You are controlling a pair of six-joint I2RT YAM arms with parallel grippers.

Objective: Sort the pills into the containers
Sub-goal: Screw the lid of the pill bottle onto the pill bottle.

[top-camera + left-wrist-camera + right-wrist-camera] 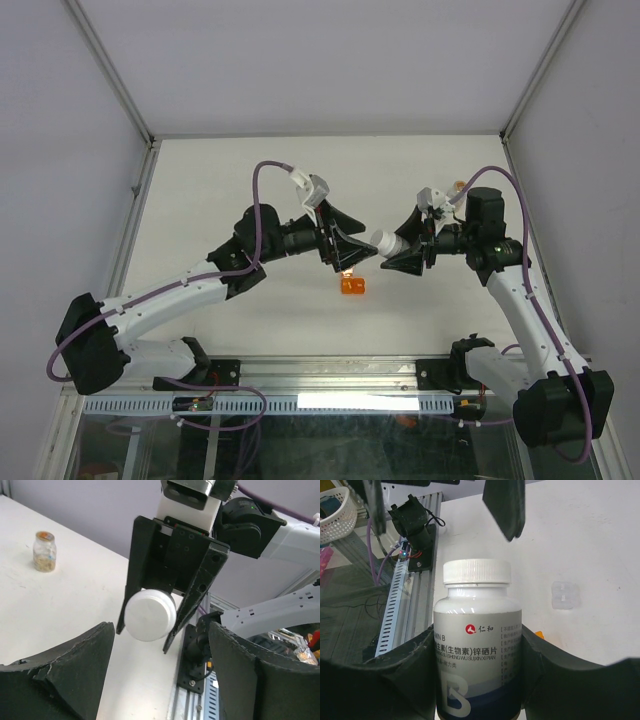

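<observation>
My right gripper is shut on the body of a white bottle with a dark blue band and a white cap, held lying level above the table. In the top view the bottle points its cap at my left gripper. The left gripper is open just in front of the white cap, with nothing between its fingers. A small translucent orange box lies on the table below both grippers. A clear vial with tan bits inside stands far back. I see no loose pills.
A small clear plastic piece lies on the white table. The metal rail with both arm bases runs along the near edge. A white basket sits beyond the rail, off the table.
</observation>
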